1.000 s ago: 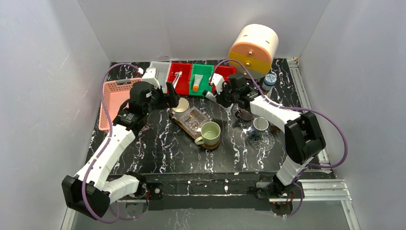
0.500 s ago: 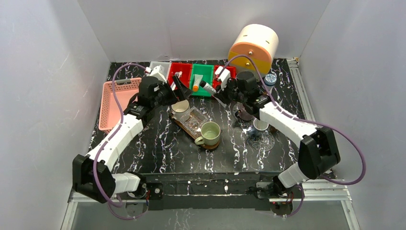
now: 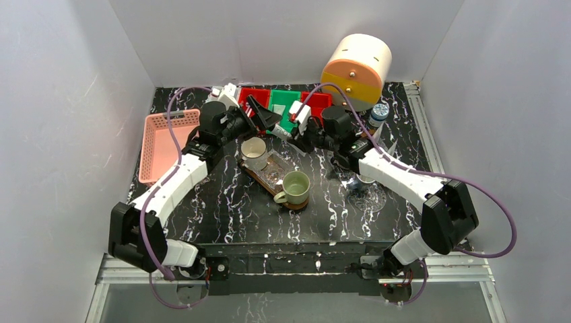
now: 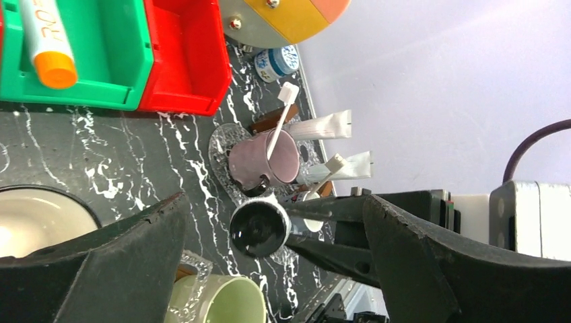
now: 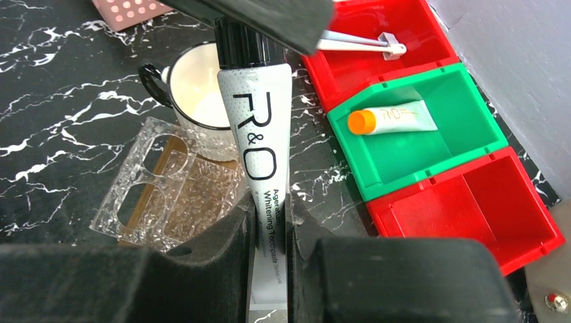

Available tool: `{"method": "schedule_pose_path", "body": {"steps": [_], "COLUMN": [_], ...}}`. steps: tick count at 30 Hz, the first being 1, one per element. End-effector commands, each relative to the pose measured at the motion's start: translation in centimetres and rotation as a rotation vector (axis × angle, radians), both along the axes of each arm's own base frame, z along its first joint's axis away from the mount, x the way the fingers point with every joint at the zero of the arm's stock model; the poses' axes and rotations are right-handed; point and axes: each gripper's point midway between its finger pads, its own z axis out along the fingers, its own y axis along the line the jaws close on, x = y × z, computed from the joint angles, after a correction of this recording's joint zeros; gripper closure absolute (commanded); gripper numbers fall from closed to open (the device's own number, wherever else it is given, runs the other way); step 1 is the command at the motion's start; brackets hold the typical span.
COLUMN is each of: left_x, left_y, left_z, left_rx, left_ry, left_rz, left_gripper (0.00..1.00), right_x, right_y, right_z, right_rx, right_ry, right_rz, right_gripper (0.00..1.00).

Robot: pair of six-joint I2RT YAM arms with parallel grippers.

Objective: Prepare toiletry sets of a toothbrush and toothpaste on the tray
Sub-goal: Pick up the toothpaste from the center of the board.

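Tube (image 5: pixel 254 148), dark-capped, pinched between right fingers (image 5: pixel 209 252); left fingers (image 4: pixel 128 269) spread wide, flanking cap (image 4: pixel 258 230).

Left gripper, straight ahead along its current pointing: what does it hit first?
Most likely the dark cap of the white tube that the right gripper holds: it sits centred between the jaws of the open left gripper in its wrist view. Depth is unclear, but nothing shows nearer.

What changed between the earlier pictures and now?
The open left hand swung right until its fingers flank the black cap of the white plastic tube. The right hand stayed shut on that tube, shifting only slightly. The orange-capped tube in the green plastic bin and the pale green mug did not move.
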Motion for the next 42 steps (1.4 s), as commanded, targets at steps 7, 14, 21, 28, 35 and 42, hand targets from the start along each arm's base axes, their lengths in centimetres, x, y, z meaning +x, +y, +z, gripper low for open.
{"method": "schedule_pose_path", "body": {"steps": [7, 14, 21, 28, 35, 42], "left_x": [-0.8, -1.3, -1.7, -2.1, -2.8, -4.1], "left_y": [-2.1, -1.9, -1.8, -0.1, 1.6, 3.1], "left_z": [1.2, 0.3, 0.0, 2.8, 4.2, 5.9], "left_rx": [-0.098, -0.097, -0.141, -0.185, -0.314, -0.477], "left_ry": [-0.01, 0.027, 0.053, -0.026, -0.071, -0.117], "left_rz": [-0.081, -0.075, -0.057, 0.032, 0.127, 0.174], "left_gripper": [0.21, 0.36, 0.68, 0.83, 0.88, 0.89], "right_x": [-0.6, -0.5, -0.4, -1.3, -2.1, -3.3], "right_y": [1.8, 1.9, 2.2, 1.4, -1.0, -3.7], "right_z": [4.8, 5.7, 5.9, 6.9, 9.2, 11.5], "right_rx": [0.107, 0.133, 0.164, 0.265, 0.505, 0.81], "right_ry": [-0.133, -0.161, -0.166, -0.142, -0.045, 0.101], "right_rz": [0.045, 0.033, 0.018, -0.023, -0.174, -0.295], "right_gripper": [0.76, 0.75, 0.68, 0.45, 0.15, 0.01]}}
